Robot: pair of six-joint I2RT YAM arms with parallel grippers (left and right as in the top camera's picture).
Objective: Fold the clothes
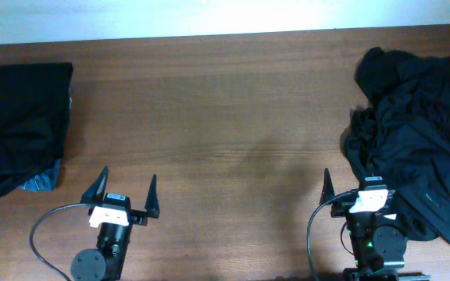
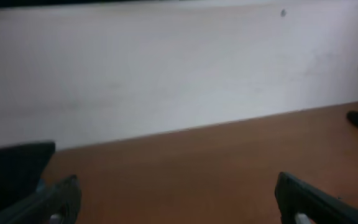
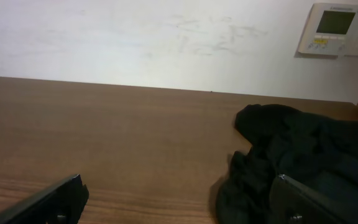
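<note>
A folded stack of black garments point(image 1: 18, 125) lies at the table's left edge, with a bit of blue denim jeans point(image 1: 41, 182) showing under its near corner. A crumpled heap of black clothes point(image 1: 420, 133) lies at the right; it also shows in the right wrist view point(image 3: 291, 155). My left gripper point(image 1: 126, 190) is open and empty near the front edge, right of the stack. My right gripper point(image 1: 350, 187) is open and empty, its right finger above the heap's edge point(image 3: 179, 199). The left wrist view shows open fingers point(image 2: 179, 199) over bare wood and the stack's corner point(image 2: 11, 168).
The wooden table point(image 1: 225, 117) runs to a white wall behind. A wall thermostat point(image 3: 331, 28) hangs at the upper right of the right wrist view. Cables loop from both grippers at the front edge.
</note>
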